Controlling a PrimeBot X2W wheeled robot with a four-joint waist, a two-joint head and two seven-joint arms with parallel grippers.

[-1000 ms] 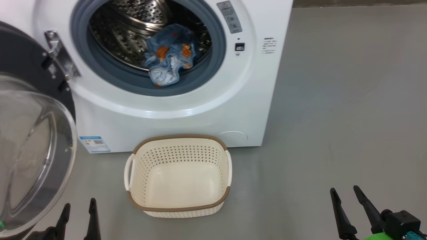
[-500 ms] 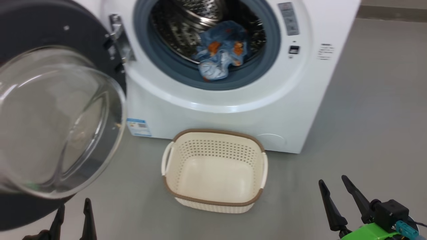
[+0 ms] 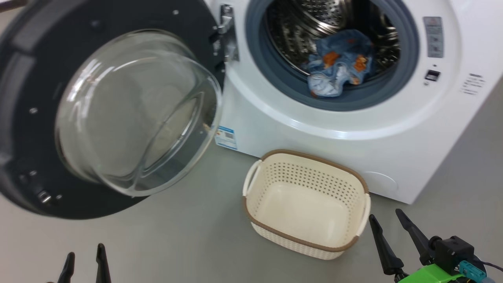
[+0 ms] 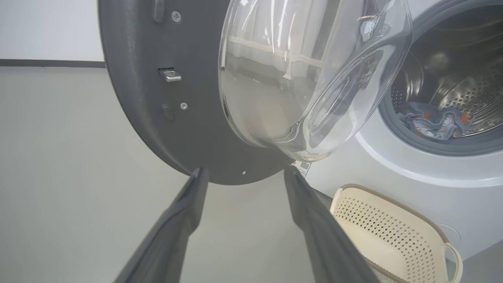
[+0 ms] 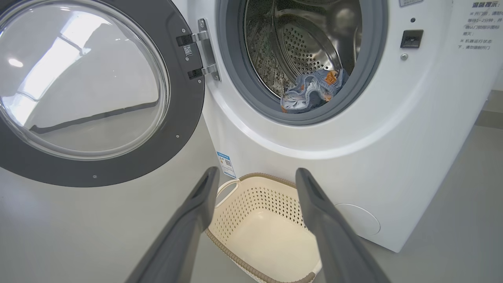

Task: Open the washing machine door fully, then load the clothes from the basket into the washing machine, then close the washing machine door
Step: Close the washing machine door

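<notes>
Clothes point(image 3: 338, 63), a light blue and cream bundle with orange-brown print, lay in the drum of the washing machine point(image 3: 314, 129), the front edge on the grey-blue gasket. The washing machine door point(image 3: 133, 114) hung wide open on the machine's left-side hinge, glass bowl bulging outward, and the basket point(image 3: 310, 157) sat on the floor just in front of the machine. Both grippers hovered low, further out from the machine, fingers spread wide and holding nothing: left gripper point(image 3: 85, 249) before the door, right gripper point(image 3: 385, 214) just beside the basket.
</notes>
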